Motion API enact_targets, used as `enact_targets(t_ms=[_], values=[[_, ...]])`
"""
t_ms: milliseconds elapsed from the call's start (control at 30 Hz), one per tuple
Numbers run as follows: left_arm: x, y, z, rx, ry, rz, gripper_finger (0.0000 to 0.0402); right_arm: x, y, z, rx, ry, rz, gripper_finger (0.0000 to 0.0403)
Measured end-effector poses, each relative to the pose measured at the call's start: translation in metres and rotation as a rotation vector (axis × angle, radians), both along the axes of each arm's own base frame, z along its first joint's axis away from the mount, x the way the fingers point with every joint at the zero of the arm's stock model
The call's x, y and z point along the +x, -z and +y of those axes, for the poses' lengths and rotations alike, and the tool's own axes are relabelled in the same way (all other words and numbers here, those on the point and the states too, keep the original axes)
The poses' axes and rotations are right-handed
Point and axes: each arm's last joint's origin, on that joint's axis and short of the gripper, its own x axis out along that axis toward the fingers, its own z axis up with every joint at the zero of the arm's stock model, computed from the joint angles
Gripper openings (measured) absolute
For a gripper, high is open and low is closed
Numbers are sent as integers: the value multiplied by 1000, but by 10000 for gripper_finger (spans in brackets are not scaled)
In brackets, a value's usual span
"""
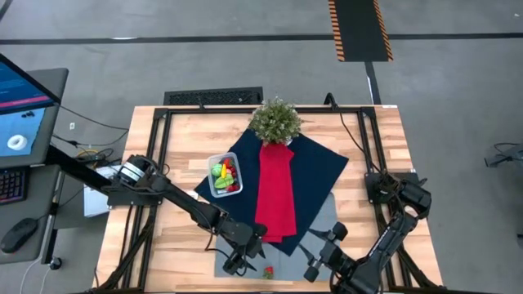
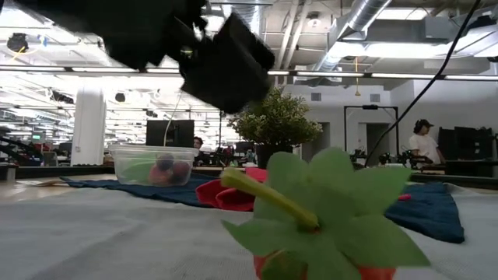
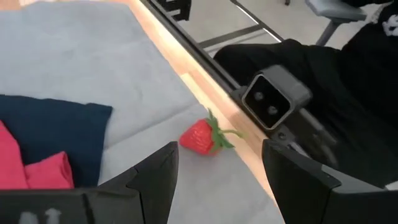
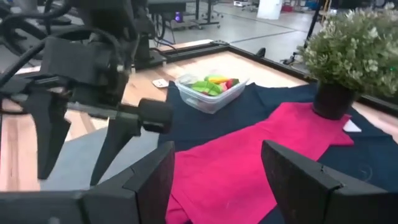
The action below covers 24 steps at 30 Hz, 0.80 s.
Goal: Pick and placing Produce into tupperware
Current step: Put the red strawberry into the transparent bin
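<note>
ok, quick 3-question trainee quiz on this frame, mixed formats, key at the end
1. True or false: the strawberry is already inside the tupperware.
2. Which gripper hovers over the strawberry? A) left gripper B) right gripper C) neither
3. Fill in: the potted plant stands at the far end of the ___ cloth strip.

Key
1. False. It lies on the grey mat near the table's front edge; other produce is in the tupperware.
2. A. Its fingers stand open, nothing held; the right gripper waits open near the front right.
3. red
</note>
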Motion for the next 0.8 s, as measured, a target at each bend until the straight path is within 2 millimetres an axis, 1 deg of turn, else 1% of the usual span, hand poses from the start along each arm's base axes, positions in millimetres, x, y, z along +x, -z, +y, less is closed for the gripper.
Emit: enact_targets(t_ms=[100, 300, 433, 567, 800], values=[[0, 8, 1, 11, -1, 28, 222, -1, 3, -2, 12, 12, -10, 265], [9, 23, -4, 1, 25, 55, 222, -1, 5, -3, 26, 17, -20, 265], [14, 21, -7, -14, 35, 36, 222, -1, 4, -2, 30, 15, -22, 265], [14, 26, -7, -16, 38, 39, 222, -1, 4, -2, 32, 17, -22, 265], [16, 27, -8, -26, 43, 26, 222, -1, 4, -2, 35, 17, -25, 265]])
